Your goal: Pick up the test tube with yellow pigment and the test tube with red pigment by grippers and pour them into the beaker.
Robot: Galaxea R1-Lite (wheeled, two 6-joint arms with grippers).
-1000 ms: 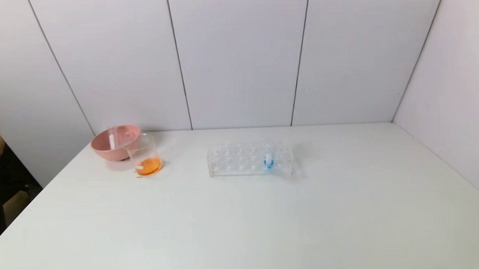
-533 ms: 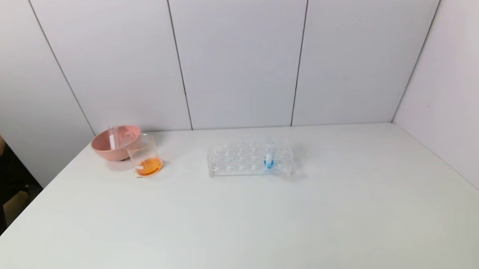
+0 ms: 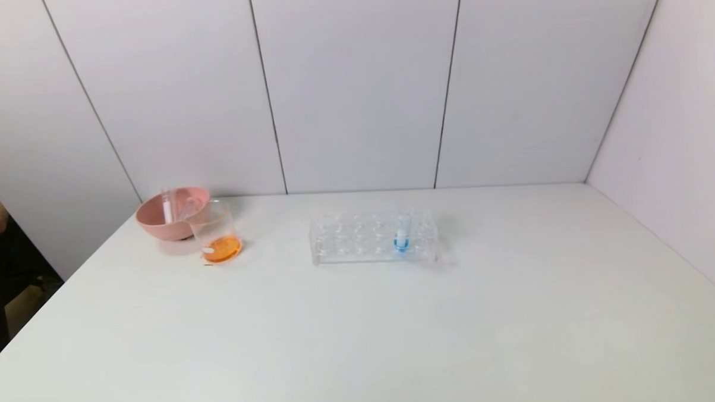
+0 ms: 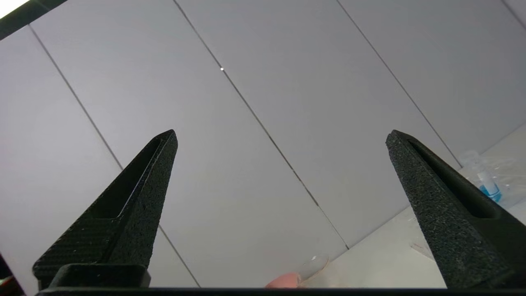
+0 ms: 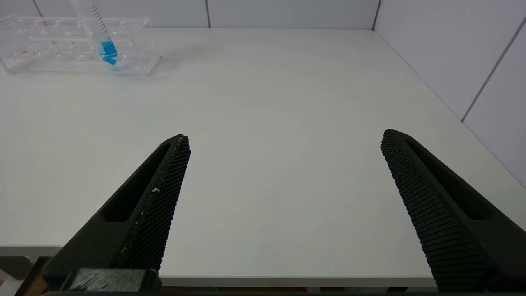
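Right gripper (image 5: 283, 139): near table (image 5: 263, 123) edge, fingers spread wide, holding nothing; leave it parked.
Left gripper (image 4: 281, 137): off to the left, fingers wide apart, empty.
Rack (image 3: 373, 237): only the blue tube (image 3: 401, 235) stands there.
Beaker (image 3: 217, 232): far left, orange liquid inside; pouring looks done.
Pink bowl (image 3: 156, 223): touching behind the beaker, two emptied tubes (image 3: 167, 204) inside.

No text, label, brand or number can be read. The blue-liquid tube (image 5: 100, 35) standing in the clear tube rack (image 5: 49, 61) carries black graduation ticks only, with no legible figures beside them.
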